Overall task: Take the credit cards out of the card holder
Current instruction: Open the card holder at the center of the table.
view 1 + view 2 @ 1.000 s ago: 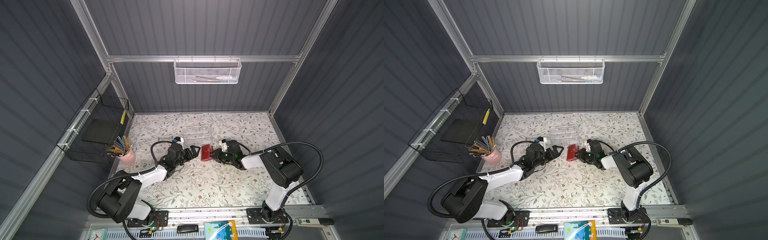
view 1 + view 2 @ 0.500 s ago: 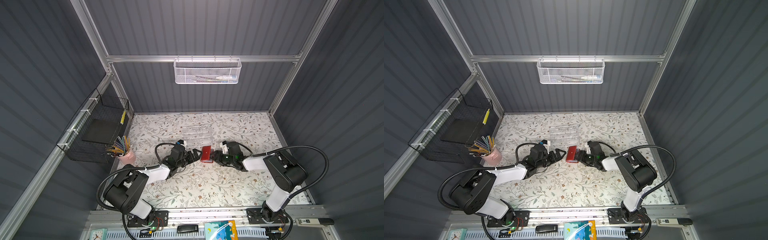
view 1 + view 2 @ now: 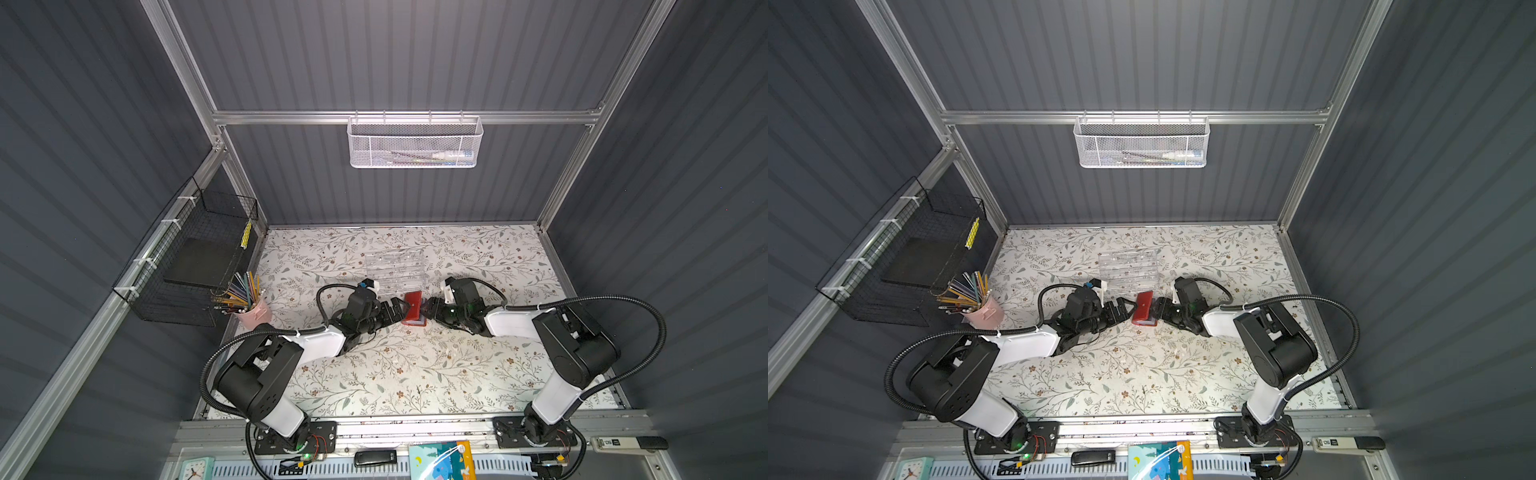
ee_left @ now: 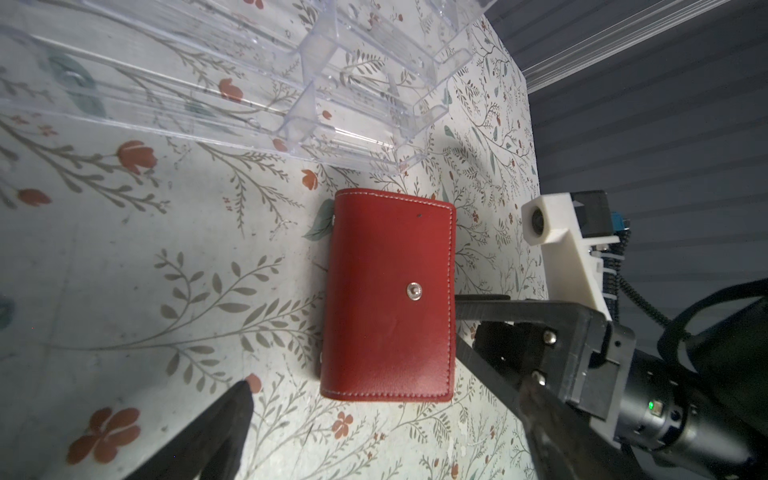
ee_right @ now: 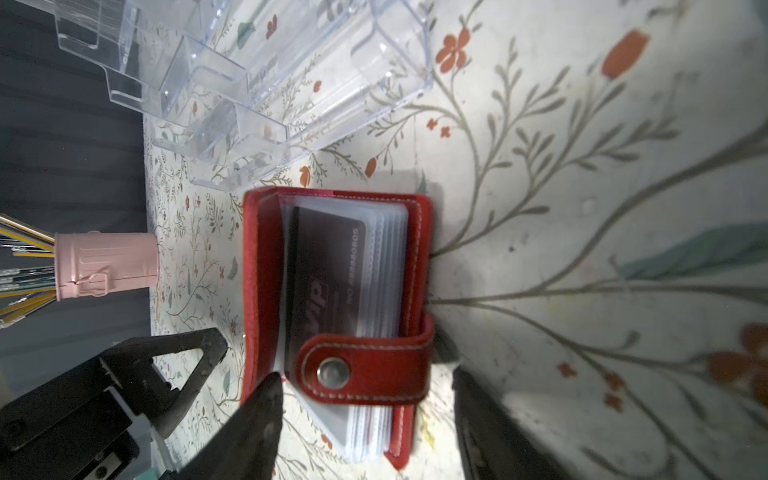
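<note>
Right wrist view: looked onto the small red leather-like card holder, white-stitched, resting on the floral-patterned table cover with one cover raised off a stack of clear plastic sleeves. Showed a thin black credit card with pale "VIP" lettering inside the front sleeve, crossed near one end by the red strap tab and its silver snap. Sat just beside the clear acrylic compartment organizer, between the two arms in both top views. Had the right gripper parted, fingers either side of the strap end, clamping nothing. Had the left gripper spread wide near the holder's outer face; both black fingers visible in left wrist view, clear of the holder.
</note>
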Controlling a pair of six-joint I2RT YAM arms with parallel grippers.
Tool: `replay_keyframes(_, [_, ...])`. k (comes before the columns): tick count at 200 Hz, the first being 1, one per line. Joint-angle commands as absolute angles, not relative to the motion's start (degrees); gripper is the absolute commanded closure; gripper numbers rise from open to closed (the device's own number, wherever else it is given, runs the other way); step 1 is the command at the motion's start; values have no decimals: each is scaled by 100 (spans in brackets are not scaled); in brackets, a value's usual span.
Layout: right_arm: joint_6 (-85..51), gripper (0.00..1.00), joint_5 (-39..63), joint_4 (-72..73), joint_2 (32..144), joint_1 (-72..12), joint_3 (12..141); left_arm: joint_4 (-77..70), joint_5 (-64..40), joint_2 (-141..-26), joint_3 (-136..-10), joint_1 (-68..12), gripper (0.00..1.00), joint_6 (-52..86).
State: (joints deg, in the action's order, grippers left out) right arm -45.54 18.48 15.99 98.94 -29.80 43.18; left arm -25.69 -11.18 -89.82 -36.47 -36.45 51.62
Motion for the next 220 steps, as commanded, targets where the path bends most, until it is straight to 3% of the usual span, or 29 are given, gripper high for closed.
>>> replay_keyframes(1, [-4283, 31, 1527, 1048, 9829, -3082, 4553, -2554, -1135, -8962, -3830, -3683, 0, 5066])
replay_keyframes(84, [-3952, 24, 979, 195, 9952, -3527, 5388, -2120, -1005, -8450, -3868, -3532, 0, 4904])
replay_keyframes(220, [-3900, 24, 942, -141, 10549, -4009, 6316, -1916, -1216, -7793, -3774, -3004, 0, 5013])
